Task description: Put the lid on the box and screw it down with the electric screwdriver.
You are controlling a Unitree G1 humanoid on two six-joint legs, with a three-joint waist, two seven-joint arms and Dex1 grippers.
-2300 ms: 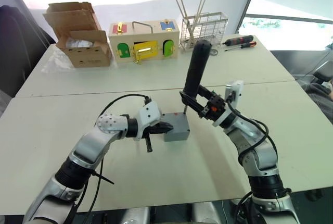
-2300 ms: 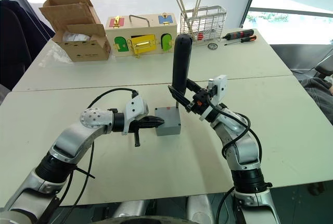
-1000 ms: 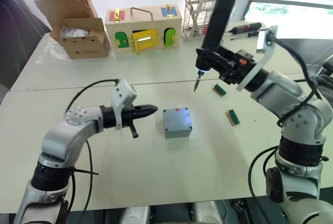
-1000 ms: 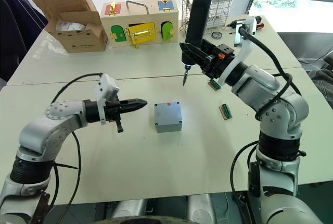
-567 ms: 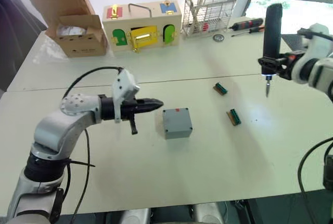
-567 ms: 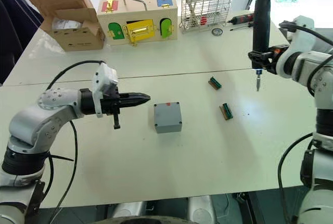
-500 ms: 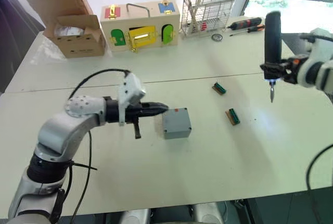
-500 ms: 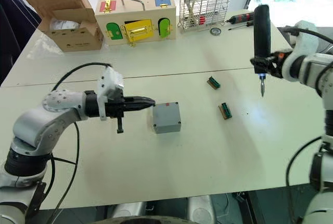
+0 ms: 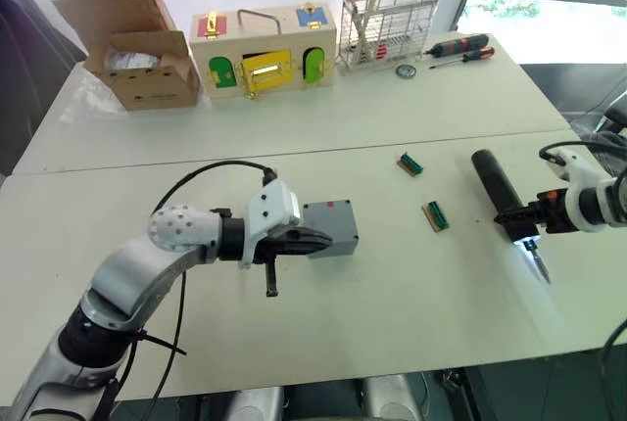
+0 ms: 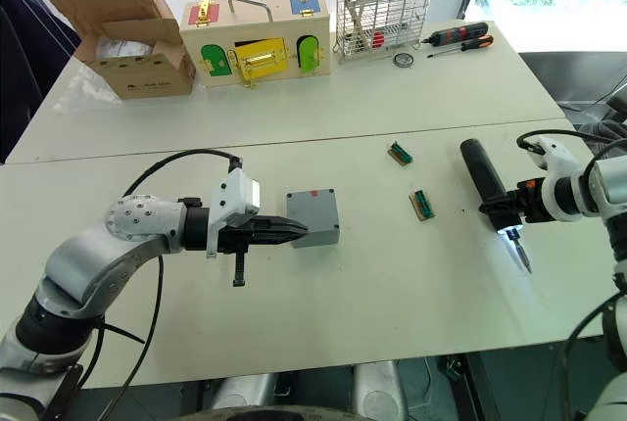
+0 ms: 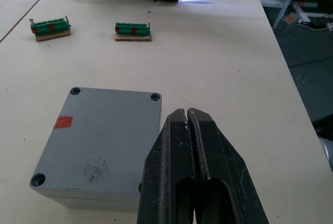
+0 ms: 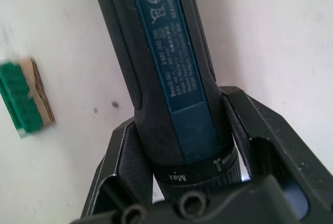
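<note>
The grey box (image 10: 313, 216) sits mid-table with its lid (image 11: 104, 136) on top, red mark showing; the left gripper (image 9: 318, 241), fingers pressed together, hovers above its left edge; the right gripper (image 10: 498, 212) clasps the electric screwdriver (image 10: 487, 188), laid low over the table well apart, beyond two green terminal blocks (image 10: 420, 204).

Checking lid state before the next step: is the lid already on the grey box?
Yes, in the left wrist view the lid sits flush on the box, screws visible in its corners.
</note>
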